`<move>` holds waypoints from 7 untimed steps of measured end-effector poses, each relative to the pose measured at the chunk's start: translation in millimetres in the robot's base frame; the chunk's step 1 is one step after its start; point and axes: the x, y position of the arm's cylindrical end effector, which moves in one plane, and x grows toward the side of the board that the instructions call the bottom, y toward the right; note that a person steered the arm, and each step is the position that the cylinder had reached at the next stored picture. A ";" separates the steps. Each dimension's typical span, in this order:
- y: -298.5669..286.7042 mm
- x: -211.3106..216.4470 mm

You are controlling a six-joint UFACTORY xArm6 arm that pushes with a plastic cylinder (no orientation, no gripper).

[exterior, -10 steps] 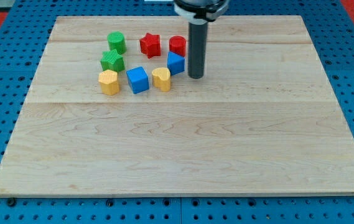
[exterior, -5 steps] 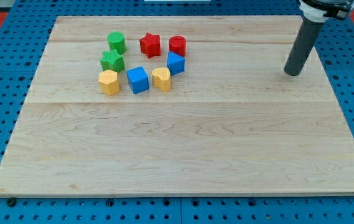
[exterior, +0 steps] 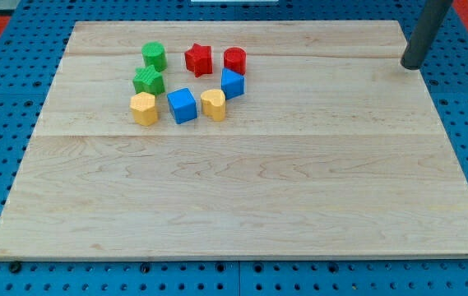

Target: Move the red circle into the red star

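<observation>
The red circle [exterior: 234,59] sits near the view's top, a small gap to the right of the red star [exterior: 199,59]. The two do not touch. My tip [exterior: 413,65] is at the board's right edge near the view's top right, far to the right of both red blocks and of every other block.
A green circle [exterior: 154,56] and a green star [exterior: 148,80] lie left of the red star. Below are a yellow hexagon [exterior: 143,108], a blue cube [exterior: 182,105], a yellow block [exterior: 213,104] and a blue block [exterior: 232,83]. The wooden board [exterior: 234,189] lies on a blue pegboard.
My tip has moved from just right of the blue block and red circle far to the view's right, then up to the board's right edge. No block has moved.
</observation>
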 end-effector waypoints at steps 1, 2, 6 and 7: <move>-16.0 9.7; -83.8 50.3; -258.1 3.9; -256.5 2.2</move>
